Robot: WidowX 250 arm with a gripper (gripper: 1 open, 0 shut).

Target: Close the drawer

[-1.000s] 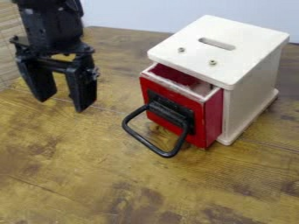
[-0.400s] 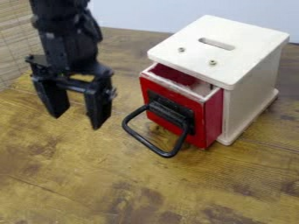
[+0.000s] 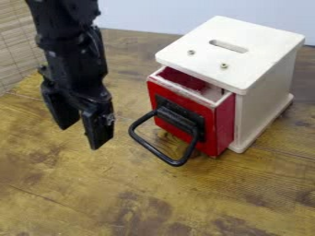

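The red drawer [image 3: 187, 112] sticks partly out of the cream-white box [image 3: 246, 69], its red front panel facing front-left. Its large black loop handle [image 3: 163, 138] sticks out above the wooden table. My black gripper [image 3: 76, 123] hangs just left of the handle, a little above the table and not touching it. Its two fingers [image 3: 99, 127] point down with a narrow gap between them, and nothing is held.
The wooden table [image 3: 147, 198] stretches in front and to the left. The cream-white box has a slot [image 3: 227, 44] on top. A woven mat edge [image 3: 13, 41] lies at the far left behind the arm.
My gripper has moved right and down toward the drawer handle and has turned, so its fingers now look closer together than before. The drawer has not moved.
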